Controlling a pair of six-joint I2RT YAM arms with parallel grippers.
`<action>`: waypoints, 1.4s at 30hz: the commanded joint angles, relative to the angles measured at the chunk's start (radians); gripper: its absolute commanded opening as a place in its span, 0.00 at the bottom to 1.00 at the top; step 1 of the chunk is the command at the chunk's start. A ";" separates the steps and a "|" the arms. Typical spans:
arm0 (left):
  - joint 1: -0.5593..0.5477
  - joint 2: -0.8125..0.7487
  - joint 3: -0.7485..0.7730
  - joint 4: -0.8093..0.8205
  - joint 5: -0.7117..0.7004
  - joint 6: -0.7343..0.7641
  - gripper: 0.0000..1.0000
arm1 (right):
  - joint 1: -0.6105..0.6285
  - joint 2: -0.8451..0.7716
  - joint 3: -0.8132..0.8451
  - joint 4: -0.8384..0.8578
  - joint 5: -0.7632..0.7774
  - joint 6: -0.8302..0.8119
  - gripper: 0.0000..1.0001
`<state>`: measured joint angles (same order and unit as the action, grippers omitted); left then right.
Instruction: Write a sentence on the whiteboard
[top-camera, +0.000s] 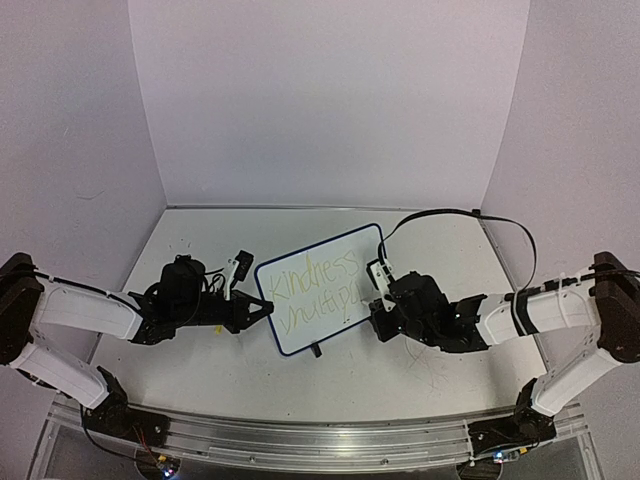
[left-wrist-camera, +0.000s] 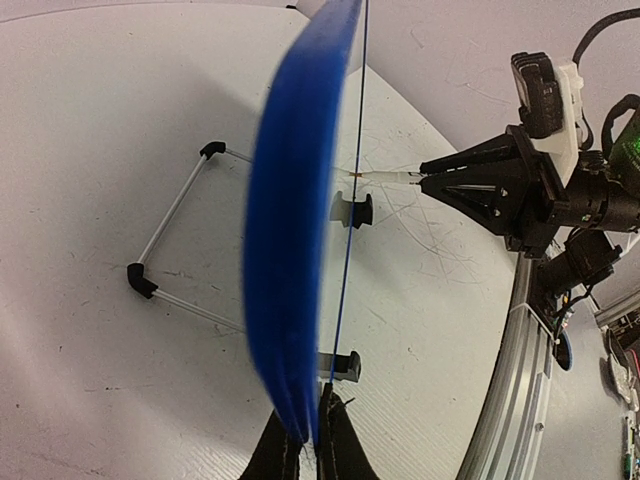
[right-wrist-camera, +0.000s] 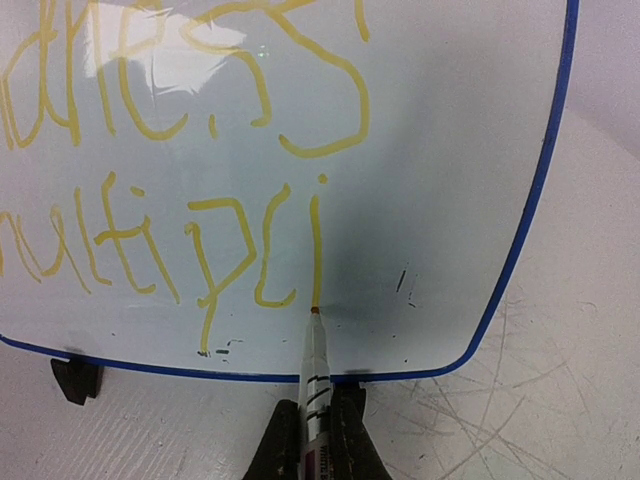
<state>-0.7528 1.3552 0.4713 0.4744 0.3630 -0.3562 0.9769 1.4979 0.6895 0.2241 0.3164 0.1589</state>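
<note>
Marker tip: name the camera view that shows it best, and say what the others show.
Right wrist view: the marker tip shows sharp, meeting the whiteboard at the foot of the last yellow stroke. Left wrist shows the marker side-on, reaching the edge-on board. Top external shows it too small to make out.
</note>
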 joint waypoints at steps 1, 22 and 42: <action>0.004 -0.002 0.014 -0.075 -0.053 0.049 0.00 | 0.002 0.012 0.001 0.017 -0.003 0.010 0.00; 0.004 -0.002 0.020 -0.079 -0.051 0.043 0.00 | -0.067 -0.107 0.000 -0.002 -0.063 -0.029 0.00; 0.004 0.005 0.017 -0.079 -0.047 0.048 0.00 | -0.067 -0.027 0.045 0.052 -0.059 -0.022 0.00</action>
<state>-0.7528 1.3552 0.4736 0.4706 0.3641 -0.3553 0.9112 1.4548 0.6956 0.2332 0.2314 0.1319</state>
